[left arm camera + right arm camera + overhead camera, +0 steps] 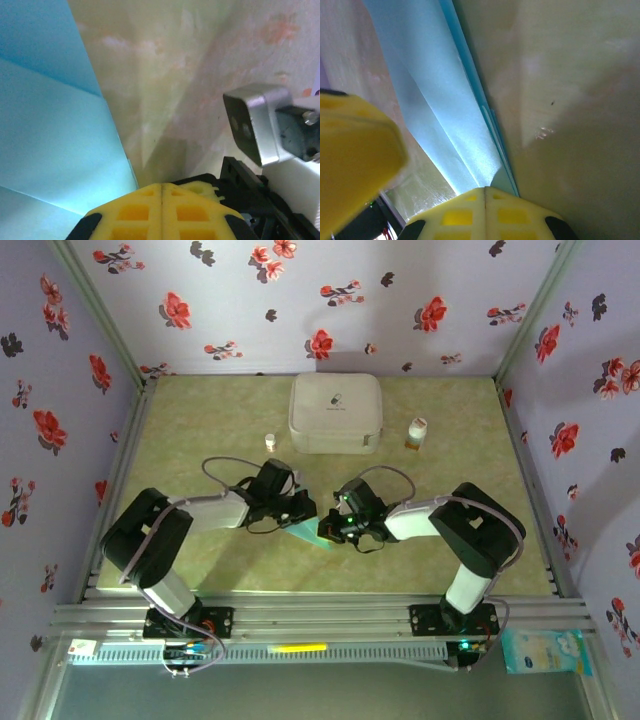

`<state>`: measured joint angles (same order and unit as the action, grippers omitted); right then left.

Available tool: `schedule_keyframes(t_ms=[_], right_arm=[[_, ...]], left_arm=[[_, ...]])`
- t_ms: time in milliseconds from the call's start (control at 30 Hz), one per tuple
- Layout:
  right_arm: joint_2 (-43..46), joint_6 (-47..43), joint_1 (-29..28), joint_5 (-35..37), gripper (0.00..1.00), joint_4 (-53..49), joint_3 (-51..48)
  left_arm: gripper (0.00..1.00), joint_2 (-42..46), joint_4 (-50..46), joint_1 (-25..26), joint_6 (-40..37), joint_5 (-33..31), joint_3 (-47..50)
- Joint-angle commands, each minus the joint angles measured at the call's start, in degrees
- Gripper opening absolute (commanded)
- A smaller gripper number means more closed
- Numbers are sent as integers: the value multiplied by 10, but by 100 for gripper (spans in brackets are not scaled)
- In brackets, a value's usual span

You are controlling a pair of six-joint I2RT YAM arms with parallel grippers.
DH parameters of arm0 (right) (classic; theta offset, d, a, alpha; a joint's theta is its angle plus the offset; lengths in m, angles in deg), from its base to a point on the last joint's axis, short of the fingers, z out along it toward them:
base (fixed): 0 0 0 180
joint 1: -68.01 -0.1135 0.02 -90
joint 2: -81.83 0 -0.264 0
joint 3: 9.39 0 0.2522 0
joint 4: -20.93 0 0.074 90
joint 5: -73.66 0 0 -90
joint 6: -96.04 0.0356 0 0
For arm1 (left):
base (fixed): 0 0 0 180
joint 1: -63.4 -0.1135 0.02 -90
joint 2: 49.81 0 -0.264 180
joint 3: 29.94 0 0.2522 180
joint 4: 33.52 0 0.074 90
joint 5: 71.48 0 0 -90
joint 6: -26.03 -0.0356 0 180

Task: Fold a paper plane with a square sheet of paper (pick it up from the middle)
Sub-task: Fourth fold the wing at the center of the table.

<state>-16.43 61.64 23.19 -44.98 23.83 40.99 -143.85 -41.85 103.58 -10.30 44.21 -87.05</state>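
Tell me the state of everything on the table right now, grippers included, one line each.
blue paper: folded along creases, between the two grippers.
left gripper: fingers shut; whether they pinch the paper is unclear.
right gripper: shut on the blue paper's edge.
white case: lid closed.
small white bottle: upright.
amber bottle: upright, white cap on.

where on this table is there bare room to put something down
Free: the table back-left corner, left of the small white bottle; the back-right corner, right of the amber bottle; the near strip in front of the paper. Crowded: the centre, where the left gripper and right gripper meet at the paper, before the white case.
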Motion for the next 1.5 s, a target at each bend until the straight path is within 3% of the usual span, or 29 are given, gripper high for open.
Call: schedule_keyframes(t_ms=[0, 233, 500, 1233, 1467], right_arm=[[-20, 4, 1, 28, 0, -64, -21], [-19, 0, 1, 35, 0, -77, -25], [-14, -16, 0, 48, 0, -111, -24], [-27, -26, 0, 39, 0, -110, -24], [-31, -26, 0, 33, 0, -104, -23]], left_arm=[[1, -22, 15, 4, 16, -5, 18], [1, -68, 14, 3, 2, -14, 21], [0, -56, -31, -11, -18, -55, 11], [2, -83, -59, -176, -97, -39, -30], [2, -83, -103, -201, -130, -35, -63]])
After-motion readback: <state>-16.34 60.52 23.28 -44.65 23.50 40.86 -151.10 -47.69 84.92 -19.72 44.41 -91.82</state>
